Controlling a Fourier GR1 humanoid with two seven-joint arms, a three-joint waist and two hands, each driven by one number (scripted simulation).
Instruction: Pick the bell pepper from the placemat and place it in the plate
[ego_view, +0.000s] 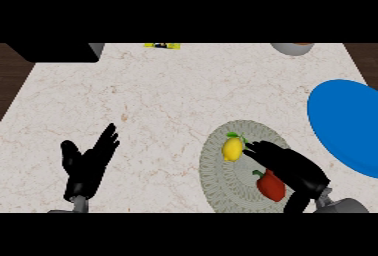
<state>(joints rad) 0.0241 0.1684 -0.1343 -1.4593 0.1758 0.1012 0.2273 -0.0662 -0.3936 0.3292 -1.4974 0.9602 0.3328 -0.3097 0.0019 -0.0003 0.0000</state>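
A red bell pepper (270, 186) with a green stem lies on the round grey-green placemat (221, 175) at the lower right. My right hand (289, 164) hovers over the mat with relaxed fingers, covering the pepper's right side, its fingertips close to a yellow lemon (232, 148). I cannot tell whether the hand touches the pepper. The blue plate (347, 125) sits at the right edge, partly cut off. My left hand (88, 162) rests open at the lower left, fingers up, holding nothing.
A black block (55, 52) stands at the back left corner. A small yellow object (162, 45) and a grey bowl (293, 48) lie along the far edge. Dark wood shows beyond the counter's sides.
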